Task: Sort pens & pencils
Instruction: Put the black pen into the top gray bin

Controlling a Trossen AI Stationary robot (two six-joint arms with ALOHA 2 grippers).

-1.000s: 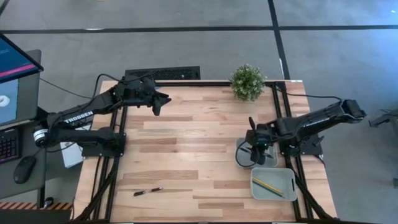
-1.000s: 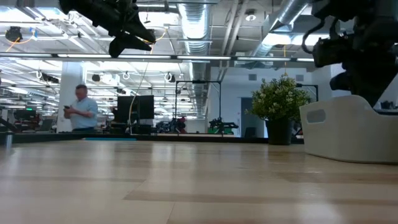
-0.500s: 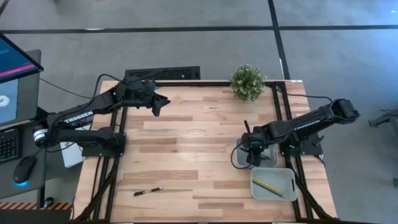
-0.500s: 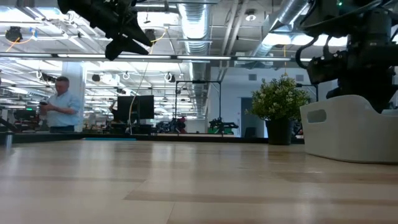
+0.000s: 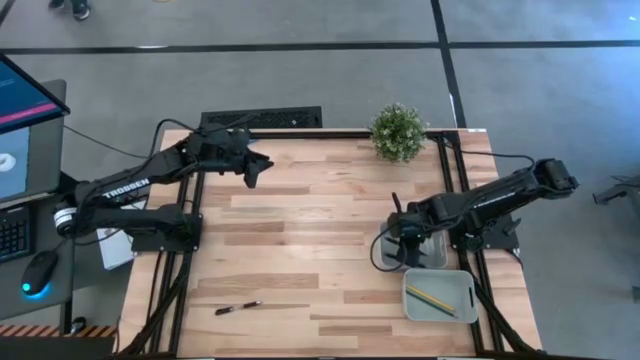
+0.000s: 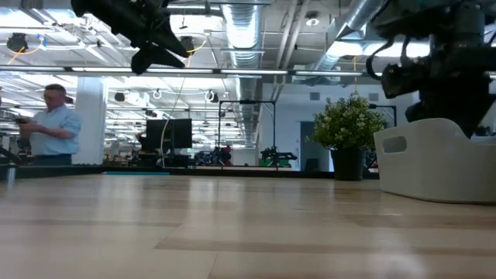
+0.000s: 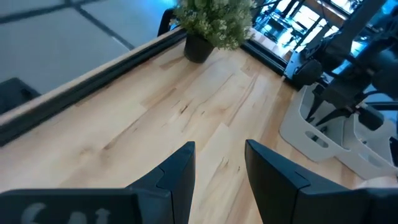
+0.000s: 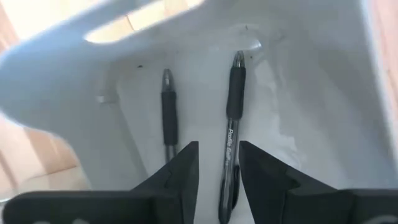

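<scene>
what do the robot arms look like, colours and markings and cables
Both arms are dark, nearly black. The left arm carries white TROSSEN lettering on one link and a pale ring near its base. The right arm trails a thin black cable. Each end effector has two flat, angular black fingers.

left pincer [image 5: 256, 172] raised, right pincer [image 5: 401, 252] lowered, both open
</scene>
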